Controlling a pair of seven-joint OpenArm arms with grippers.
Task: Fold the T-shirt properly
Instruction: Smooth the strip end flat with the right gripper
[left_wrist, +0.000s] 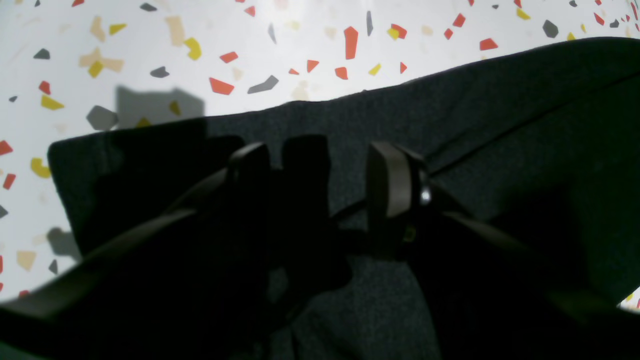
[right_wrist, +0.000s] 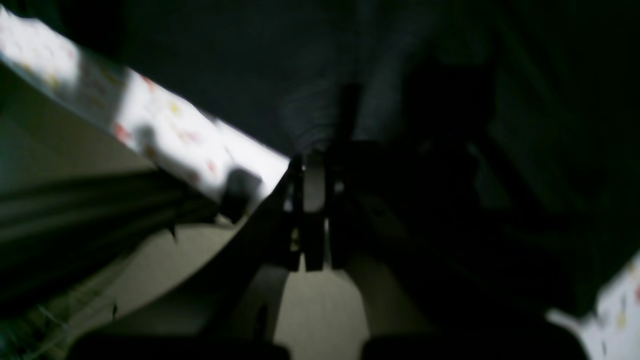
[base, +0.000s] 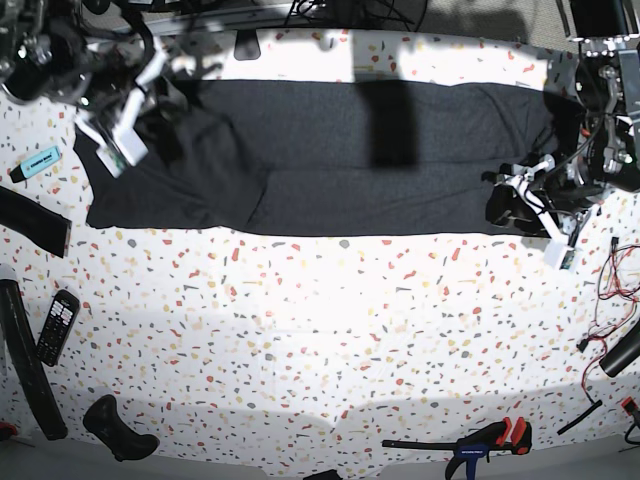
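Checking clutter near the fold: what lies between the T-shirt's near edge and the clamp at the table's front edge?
Base view: only bare speckled tabletop lies between the T-shirt and the clamp.

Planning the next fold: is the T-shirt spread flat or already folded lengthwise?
Folded. The T-shirt lies as a long narrow band across the table, a lengthwise fold edge crossing its middle.

A white terrazzo desk (base: 330, 310) fills the view, flecked with red, yellow and grey chips (the light glares brightest near the middle). At nine o'clock lie a remote control (base: 57, 325) and a teal marker (base: 40, 161); at six o'clock, a clamp (base: 470, 443) with red-tipped handles. Cables (base: 340, 12) run along the twelve o'clock edge.
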